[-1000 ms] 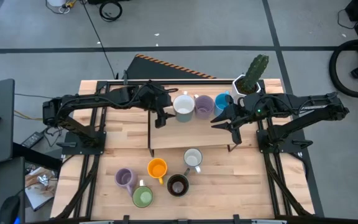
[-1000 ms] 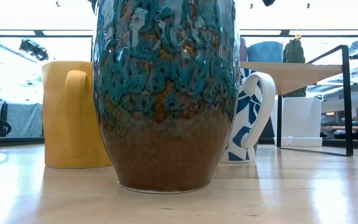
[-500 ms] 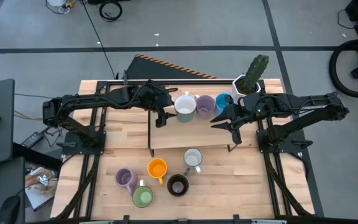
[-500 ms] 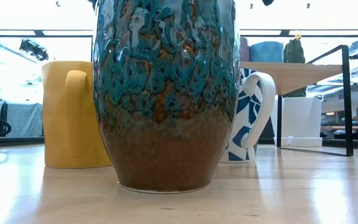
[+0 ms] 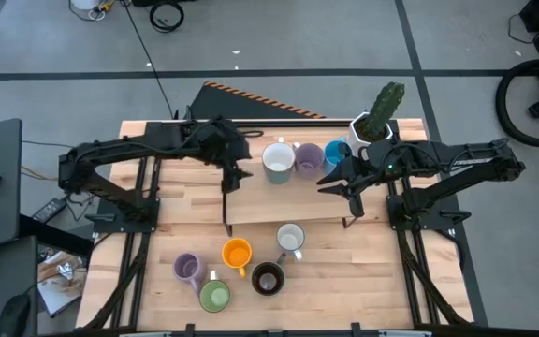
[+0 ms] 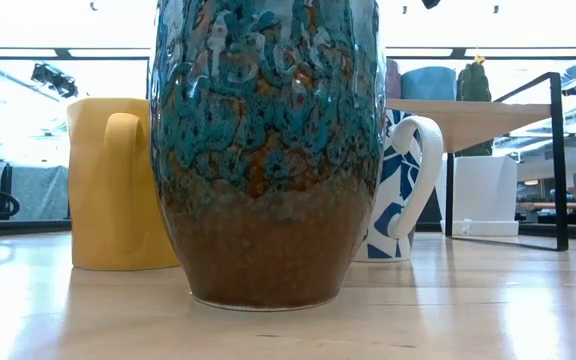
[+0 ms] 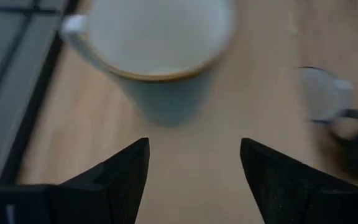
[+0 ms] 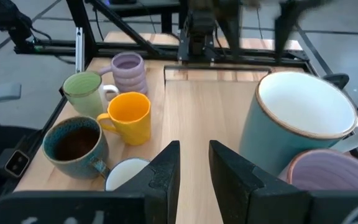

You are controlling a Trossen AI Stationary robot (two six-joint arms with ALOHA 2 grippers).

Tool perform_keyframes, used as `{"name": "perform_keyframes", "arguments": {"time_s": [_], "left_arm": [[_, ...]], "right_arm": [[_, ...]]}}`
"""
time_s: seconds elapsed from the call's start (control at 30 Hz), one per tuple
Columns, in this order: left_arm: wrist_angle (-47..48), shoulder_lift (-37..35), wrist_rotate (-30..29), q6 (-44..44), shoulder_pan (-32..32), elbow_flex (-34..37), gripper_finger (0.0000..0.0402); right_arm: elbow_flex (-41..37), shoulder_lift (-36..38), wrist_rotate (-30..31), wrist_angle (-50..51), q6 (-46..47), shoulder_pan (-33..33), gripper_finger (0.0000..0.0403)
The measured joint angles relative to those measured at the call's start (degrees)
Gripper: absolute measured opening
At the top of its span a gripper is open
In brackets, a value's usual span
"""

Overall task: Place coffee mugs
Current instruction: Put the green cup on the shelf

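— Surface?
— Wooden table (image 5: 157, 234); raised shelf (image 5: 288, 204) mid-board.
— Jaws?
— Left gripper (image 5: 235, 180): spread wide, empty, beside the white mug (image 5: 277, 161); right gripper (image 5: 330, 183): narrowly parted, empty, near the blue mug (image 5: 337, 154).
— Mugs, counted?
— Eight; three on the shelf, lavender mug (image 5: 307, 159) in the middle; five on the table: grey-white mug (image 5: 290, 239), orange mug (image 5: 237, 253), brown mug (image 5: 268, 279), green mug (image 5: 214, 297), second lavender mug (image 5: 188, 269).

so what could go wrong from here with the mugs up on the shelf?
1. The white mug, lavender mug and blue mug stand packed in a row on the shelf; adding another could knock one.
2. The left tool, open and empty, sits close to the white mug and might clip it.
3. The right tool waits right beside the blue mug.
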State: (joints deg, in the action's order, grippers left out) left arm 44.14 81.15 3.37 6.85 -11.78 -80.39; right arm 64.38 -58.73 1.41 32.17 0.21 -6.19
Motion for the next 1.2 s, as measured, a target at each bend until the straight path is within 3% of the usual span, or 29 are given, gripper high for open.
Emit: {"name": "perform_keyframes", "arguments": {"time_s": [0.2,0.43,0.57,0.97,1.07,1.2], "left_arm": [[20.84,-0.35,10.4,-6.93,8.11,-8.85,0.0258],[24.85,-1.21,12.56,-24.2,23.73,-9.29,0.0258],[24.64,-1.14,7.14,-36.02,33.2,-9.26,0.0258],[23.12,0.55,-17.03,-71.97,54.68,-9.23,0.0258],[22.24,3.24,-18.56,-77.34,57.05,-9.23,0.0258],[15.08,7.77,-15.84,-79.94,57.42,-9.21,0.0258]], "right_arm": [[0.0,-0.16,0.04,-0.03,-0.22,-0.1,0.0091],[0.0,-0.16,0.35,0.02,-1.74,-0.1,0.0091],[0.0,-0.16,0.42,0.03,-2.37,-0.1,0.0091],[0.0,-0.19,0.42,-1.52,-4.94,-0.1,0.0091],[0.0,-0.19,0.42,-1.89,-5.79,-0.1,0.0091],[0.0,-0.19,-0.16,-2.09,-6.77,-0.1,0.0091]]}}
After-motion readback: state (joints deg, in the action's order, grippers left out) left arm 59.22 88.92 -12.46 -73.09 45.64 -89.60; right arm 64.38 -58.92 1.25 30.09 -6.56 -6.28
